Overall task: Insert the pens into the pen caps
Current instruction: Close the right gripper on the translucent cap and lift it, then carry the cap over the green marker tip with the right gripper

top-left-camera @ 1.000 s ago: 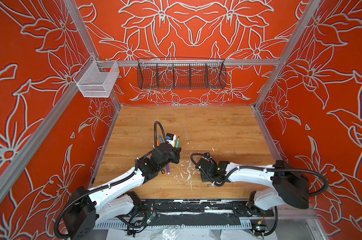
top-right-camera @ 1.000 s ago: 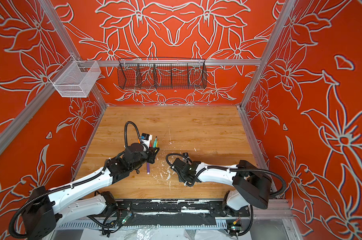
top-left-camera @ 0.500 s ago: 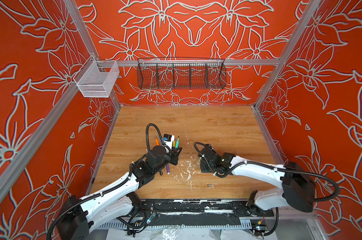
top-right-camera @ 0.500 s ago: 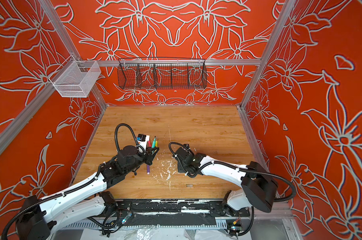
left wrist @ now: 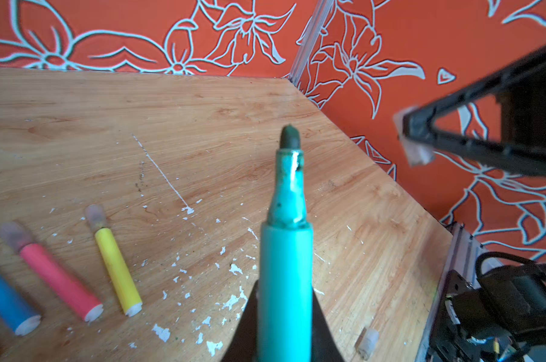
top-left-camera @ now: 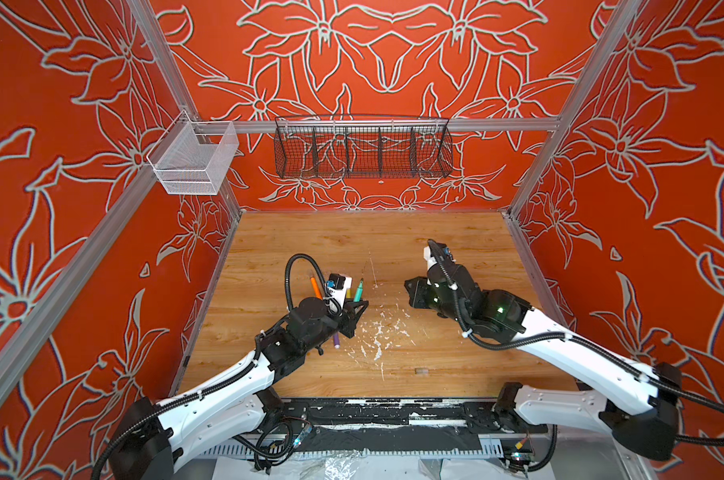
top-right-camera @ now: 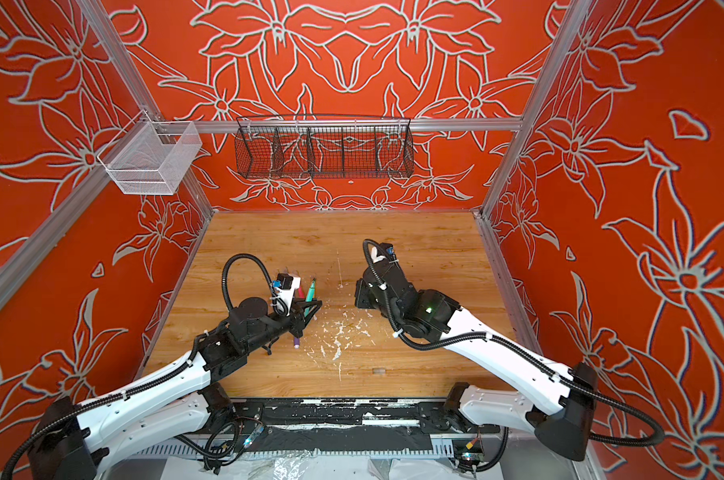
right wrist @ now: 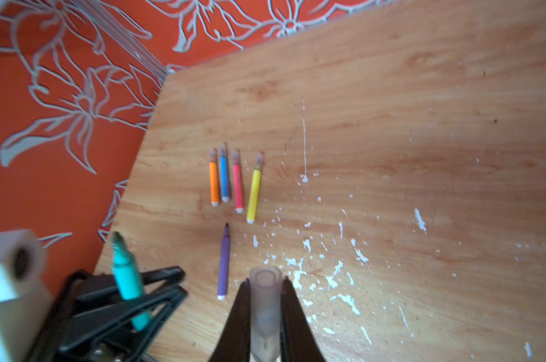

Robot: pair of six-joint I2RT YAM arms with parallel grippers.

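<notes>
My left gripper [top-left-camera: 354, 309] [left wrist: 286, 288] is shut on the green pen [left wrist: 286, 250] [top-left-camera: 358, 290], whose dark tip is bare and points away from the wrist. My right gripper [top-left-camera: 412, 291] [right wrist: 265, 282] is shut on a clear pen cap [right wrist: 264, 301], open end forward, facing the left gripper across a gap. The purple pen [right wrist: 224, 260] [top-left-camera: 336, 340] lies uncapped on the table. Orange [right wrist: 213, 181], blue [right wrist: 224, 178], pink [right wrist: 237, 185] and yellow [right wrist: 254, 191] pens lie side by side with caps on. A loose pen cap [top-left-camera: 421, 371] [left wrist: 367, 341] lies near the front edge.
White flecks of debris [top-left-camera: 379, 332] are scattered over the middle of the wooden table [top-left-camera: 456, 241]. A black wire basket [top-left-camera: 362, 147] hangs on the back wall and a white mesh basket [top-left-camera: 194, 160] at the left corner. Red patterned walls close three sides.
My right arm has lifted and moved toward the back wall from the front middle with the cap in its jaws, uncovering the loose cap. My left arm has barely shifted.
</notes>
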